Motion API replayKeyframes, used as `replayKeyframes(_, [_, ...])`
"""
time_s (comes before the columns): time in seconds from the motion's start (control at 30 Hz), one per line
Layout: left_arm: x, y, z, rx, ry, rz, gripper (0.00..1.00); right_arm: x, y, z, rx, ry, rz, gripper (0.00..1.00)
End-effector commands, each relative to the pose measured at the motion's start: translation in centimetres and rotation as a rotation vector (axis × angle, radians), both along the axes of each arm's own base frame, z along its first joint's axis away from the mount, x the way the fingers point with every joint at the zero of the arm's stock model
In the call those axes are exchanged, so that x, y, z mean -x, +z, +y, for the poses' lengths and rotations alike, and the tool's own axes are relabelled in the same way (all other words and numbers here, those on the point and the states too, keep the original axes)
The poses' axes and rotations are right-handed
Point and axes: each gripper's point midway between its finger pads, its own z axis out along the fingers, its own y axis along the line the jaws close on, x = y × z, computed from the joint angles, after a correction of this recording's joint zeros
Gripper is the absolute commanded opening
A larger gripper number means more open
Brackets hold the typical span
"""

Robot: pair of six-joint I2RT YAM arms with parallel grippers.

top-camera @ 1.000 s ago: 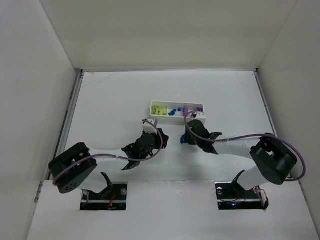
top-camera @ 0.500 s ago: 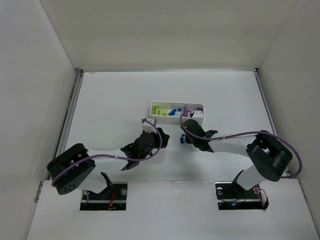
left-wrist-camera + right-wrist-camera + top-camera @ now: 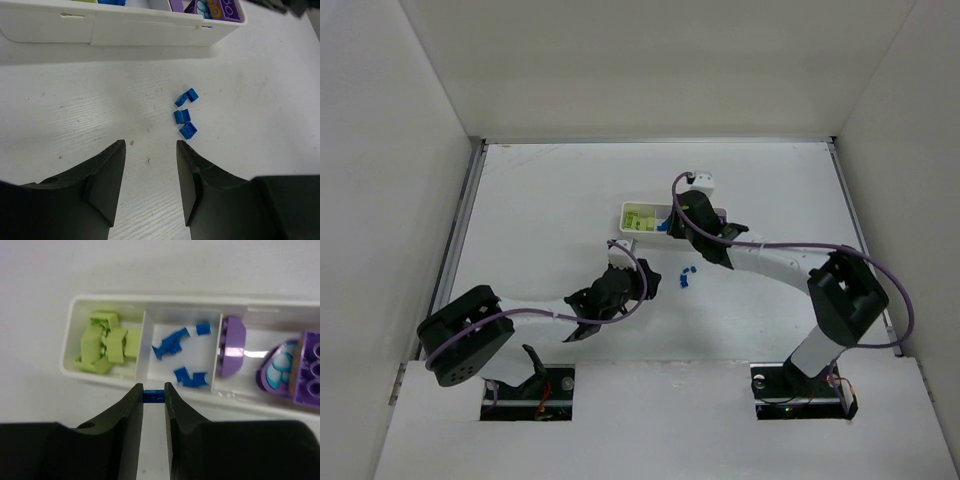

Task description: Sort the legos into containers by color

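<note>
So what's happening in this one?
The right fingers hold one blue brick at the edge of the white tray, near its middle compartment of blue bricks. Green bricks fill the left compartment, purple pieces the right. The left fingers hang open above the table, near a few loose blue bricks.

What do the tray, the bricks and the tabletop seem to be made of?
Tray: white moulded plastic; thin smooth walls with a soft sheen. Purple piece: glossy hard plastic, bright highlight on its curve. Lime bricks and the blue brick in the right pincer: likely the same plastic, evenly coloured with crisp edges. Tabletop: matte white, streaked and scuffed; painted board or laminate, unclear which.
</note>
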Motion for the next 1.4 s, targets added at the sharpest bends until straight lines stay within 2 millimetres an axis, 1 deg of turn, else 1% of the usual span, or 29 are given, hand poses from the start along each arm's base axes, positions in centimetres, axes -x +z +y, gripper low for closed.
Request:
replayKeyframes(0.0, [-0.3,1.2,-0.9,0.03,-0.002,-0.032,0.43,-3.0,0.8,1.6,-0.016,0.03,-0.036,0.3])
replayKeyframes(0.07, [-0.1,1.2,-1.4,0.024,-0.016,-0.035,0.43,-3.6,0.7,1.9,-0.017,0.028,-0.035,0.39])
replayKeyframes(0.13, [0.1,0.9,-1.9,0.01,-0.028,-0.033,0.43,-3.5,1.2,2.0,-0.03,0.029,-0.046,0.48])
replayKeyframes(0.17, [0.2,0.7,-2.1,0.003,-0.034,-0.032,0.43,-3.4,1.6,2.0,-0.038,0.031,-0.058,0.51])
replayKeyframes(0.23, [0.6,0.5,-3.0,-0.01,-0.057,-0.03,0.43,-2.9,2.6,1.7,-0.055,0.033,-0.085,0.53])
replayKeyframes(0.3, [1.1,0.4,-3.9,-0.023,-0.081,-0.035,0.43,-2.1,3.3,0.9,-0.073,0.027,-0.104,0.53])
replayKeyframes(0.4, [1.9,0.4,-5.4,-0.035,-0.096,-0.045,0.43,-0.5,3.8,-1.3,-0.094,0.006,-0.127,0.53])
replayKeyframes(0.47, [2.6,0.4,-6.4,-0.046,-0.109,-0.052,0.44,0.5,3.7,-3.0,-0.102,-0.014,-0.136,0.53])
replayKeyframes(0.5, [2.7,0.5,-6.9,-0.052,-0.106,-0.058,0.44,1.0,3.5,-3.9,-0.107,-0.024,-0.14,0.53])
replayKeyframes(0.57, [2.8,0.0,-7.4,-0.089,-0.076,-0.061,0.44,2.0,3.2,-5.7,-0.12,-0.05,-0.145,0.53])
replayKeyframes(0.67, [2.6,-1.2,-7.6,-0.171,-0.004,-0.055,0.44,3.3,3.0,-7.1,-0.142,-0.061,-0.152,0.53])
replayKeyframes(0.77, [2.3,-2.0,-8.0,-0.216,0.054,-0.044,0.44,4.2,3.0,-7.8,-0.156,-0.06,-0.168,0.54])
replayKeyframes(0.87, [1.9,-2.3,-8.5,-0.244,0.099,-0.041,0.42,4.7,2.9,-8.1,-0.168,-0.055,-0.175,0.55])
replayKeyframes(1.0, [1.1,-2.7,-8.3,-0.295,0.156,-0.042,0.4,5.3,2.7,-8.1,-0.202,-0.048,-0.182,0.55])
replayKeyframes(1.17, [0.5,-3.9,-8.8,-0.327,0.176,-0.025,0.33,5.3,2.2,-9.2,-0.226,-0.069,-0.174,0.55])
replayKeyframes(1.23, [0.4,-4.2,-9.2,-0.332,0.177,-0.019,0.32,5.2,1.9,-9.7,-0.245,-0.088,-0.165,0.55])
replayKeyframes(1.37, [0.1,-4.8,-9.3,-0.35,0.188,-0.015,0.31,5.3,2.2,-9.7,-0.278,-0.075,-0.161,0.55])
